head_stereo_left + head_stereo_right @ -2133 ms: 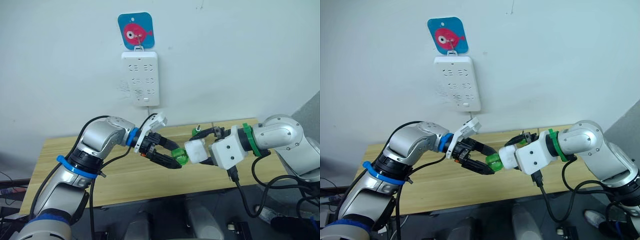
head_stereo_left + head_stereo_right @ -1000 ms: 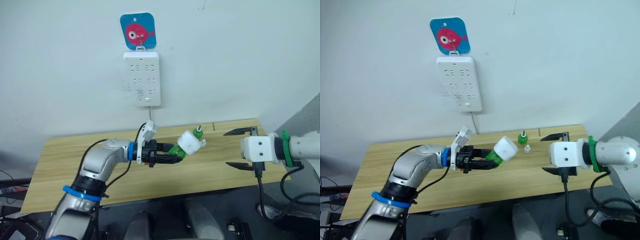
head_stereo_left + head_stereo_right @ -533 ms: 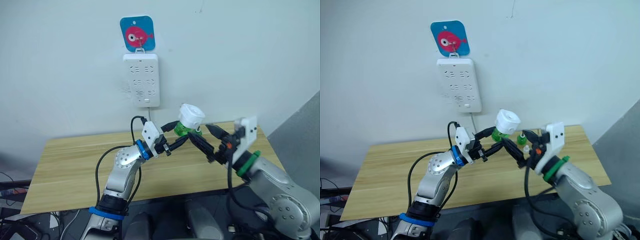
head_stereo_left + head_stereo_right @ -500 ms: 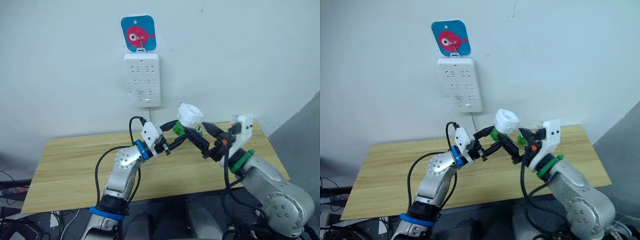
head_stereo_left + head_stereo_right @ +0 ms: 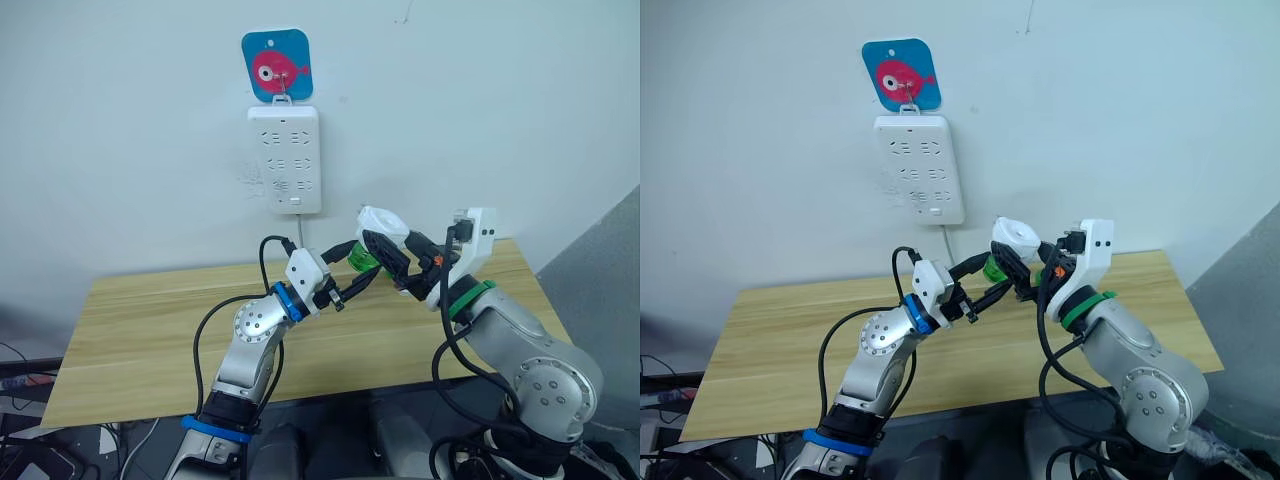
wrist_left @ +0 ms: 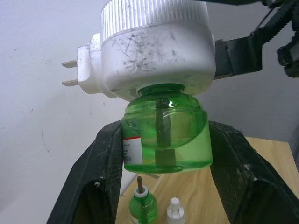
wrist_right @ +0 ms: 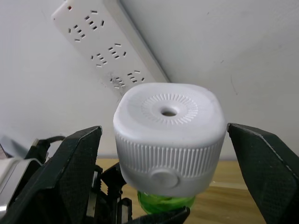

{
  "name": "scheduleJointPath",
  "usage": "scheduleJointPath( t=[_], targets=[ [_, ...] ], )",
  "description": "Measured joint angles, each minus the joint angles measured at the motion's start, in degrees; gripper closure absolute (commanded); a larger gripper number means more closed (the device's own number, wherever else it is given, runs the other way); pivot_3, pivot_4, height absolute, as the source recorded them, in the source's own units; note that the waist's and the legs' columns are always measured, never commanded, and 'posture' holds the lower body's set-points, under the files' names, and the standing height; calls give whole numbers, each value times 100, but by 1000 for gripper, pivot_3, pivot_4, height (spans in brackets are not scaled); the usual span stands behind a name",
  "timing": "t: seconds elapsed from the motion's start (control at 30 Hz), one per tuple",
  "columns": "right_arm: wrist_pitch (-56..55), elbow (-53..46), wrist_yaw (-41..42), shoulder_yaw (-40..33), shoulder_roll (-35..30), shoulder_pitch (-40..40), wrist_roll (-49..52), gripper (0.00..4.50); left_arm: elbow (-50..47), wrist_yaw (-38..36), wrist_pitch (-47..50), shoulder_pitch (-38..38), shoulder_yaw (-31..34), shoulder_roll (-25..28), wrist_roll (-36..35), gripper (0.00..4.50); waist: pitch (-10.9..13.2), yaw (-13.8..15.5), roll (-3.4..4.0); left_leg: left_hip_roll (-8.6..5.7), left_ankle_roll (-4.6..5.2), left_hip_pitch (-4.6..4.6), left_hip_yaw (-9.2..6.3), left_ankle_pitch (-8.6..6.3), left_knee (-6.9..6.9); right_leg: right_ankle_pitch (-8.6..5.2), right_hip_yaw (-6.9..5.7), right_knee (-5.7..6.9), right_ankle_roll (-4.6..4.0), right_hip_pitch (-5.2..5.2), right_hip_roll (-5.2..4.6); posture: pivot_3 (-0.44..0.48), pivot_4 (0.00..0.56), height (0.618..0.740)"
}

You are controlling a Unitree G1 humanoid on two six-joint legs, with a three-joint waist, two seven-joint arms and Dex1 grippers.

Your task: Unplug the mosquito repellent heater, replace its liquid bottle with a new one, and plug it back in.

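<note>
The left gripper [image 6: 163, 154] squeezes the green bottle [image 6: 166, 130] under the mosquito repellent heater [image 5: 381, 226], near the middle of the frame, above the wooden table [image 5: 130, 320]. The right gripper [image 7: 168, 140] is spread wide around the heater's white top, not touching

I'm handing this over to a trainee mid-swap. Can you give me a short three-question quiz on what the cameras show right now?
1. True or false: the heater has its prongs out of the power strip.
2. What does the left gripper clamp? A) the green bottle B) the prongs C) a white cap
3. Fill in: the right gripper is spread either side of the heater's ___ top, without touching it.
Key: 1 true; 2 A; 3 white.
</note>
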Motion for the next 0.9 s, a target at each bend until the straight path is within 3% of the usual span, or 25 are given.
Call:
scheduleJointPath(
  t=[0.17,0.27,0.37,0.7,0.73,0.9],
  targets=[
    [-223,156,-112,181,36,-70,14,0,-35,94,-3,31,-4,-30,-2,2199,0,1,0,0,0,-1,-2,0,0,-1,-1,-2,1,0,0,-176,181,740],
    [-300,242,-165,250,60,-70,35,593,-71,97,-4,35,-14,-62,-23,2199,0,3,0,0,0,-2,-2,0,0,-1,-1,-3,1,-1,0,-168,182,740],
    [-393,292,-242,247,60,-70,47,1512,-92,100,-44,45,-10,-60,-34,2199,0,8,0,0,0,-2,-2,0,0,-2,0,-3,3,-1,0,-164,184,740],
    [-487,388,-378,248,-12,-82,328,1510,-125,84,-103,102,-15,-61,-48,2199,0,11,0,0,0,-3,-1,0,-1,-2,0,-6,3,-1,0,-159,180,740],
    [-495,407,-389,249,-15,-90,369,1510,-151,81,-98,128,-12,-59,-75,1639,0,11,0,1,0,-4,-1,0,-2,-2,0,-7,3,-1,0,-162,176,740],
    [-600,436,-489,296,-72,-135,468,1510,-399,44,141,354,-10,132,-251,243,0,10,0,1,0,-6,-3,0,-5,-2,1,-9,3,-4,0,-166,176,740]
  ],
)
